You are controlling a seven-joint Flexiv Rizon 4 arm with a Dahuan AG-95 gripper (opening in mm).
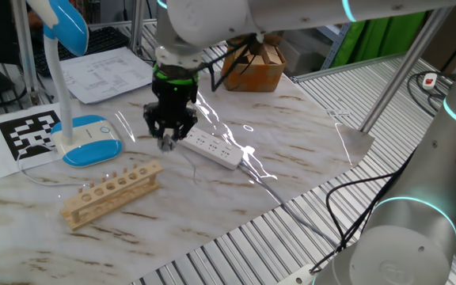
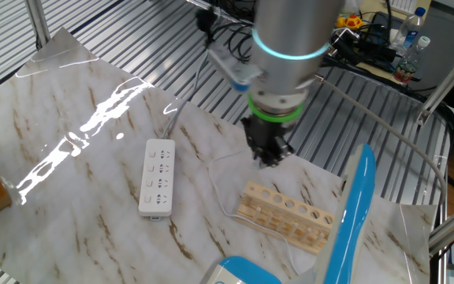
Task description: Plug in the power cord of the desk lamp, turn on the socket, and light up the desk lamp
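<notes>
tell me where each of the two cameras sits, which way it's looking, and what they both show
One fixed view: raised at a table edge, facing the desk lamp and papers behind; the arm reaches in from above, its base at lower right.
The other fixed view: high on the opposite side, looking steeply down; the lamp's head is nearest, and only wrist and gripper show.
Shared: gripper, socket, wooden rack, lamp.

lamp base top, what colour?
White top with a blue rim on the desk lamp base; it shows best in the fixed view with the checkered marker sheet.
</notes>
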